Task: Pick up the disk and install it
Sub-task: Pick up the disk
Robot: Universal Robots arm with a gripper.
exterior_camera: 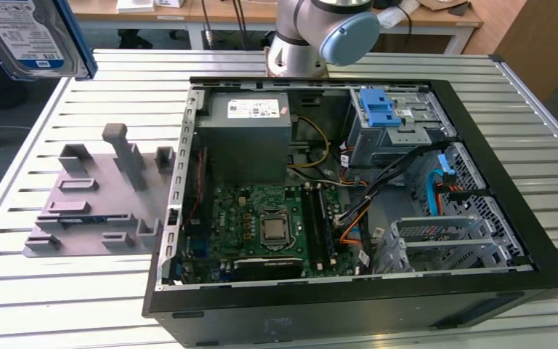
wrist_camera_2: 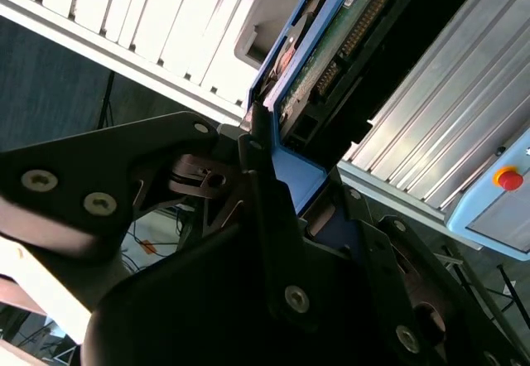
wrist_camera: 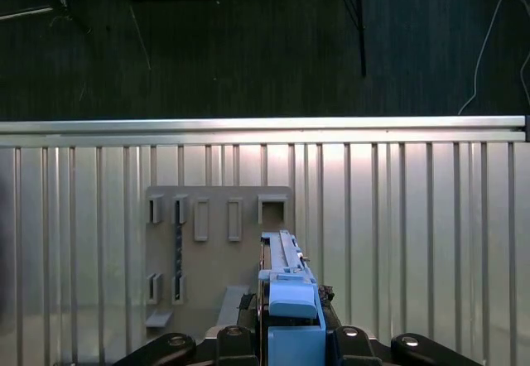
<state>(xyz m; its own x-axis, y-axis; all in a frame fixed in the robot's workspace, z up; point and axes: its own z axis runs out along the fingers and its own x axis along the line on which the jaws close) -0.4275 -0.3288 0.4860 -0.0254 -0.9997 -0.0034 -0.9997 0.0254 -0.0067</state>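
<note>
Soft, even overhead light fills the exterior view: the slatted table (exterior_camera: 143, 73) shines pale with mild glare on its ribs, while the open computer case (exterior_camera: 516, 218) holds deep shadow inside its near wall. In both wrist views the slats glare almost white, and the gripper (wrist_camera_2: 298, 163) clamped on the disk (wrist_camera_2: 335, 51) is a dark silhouette.

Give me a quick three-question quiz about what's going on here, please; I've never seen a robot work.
1. True or false: the disk lies inside the open computer case.
2. What holds the disk? A) the jaws B) a person's hand C) nothing
3. Fill in: the grey stand sits on the slatted ____.
Key: 1 false, it is held in the air; 2 A; 3 table.
</note>
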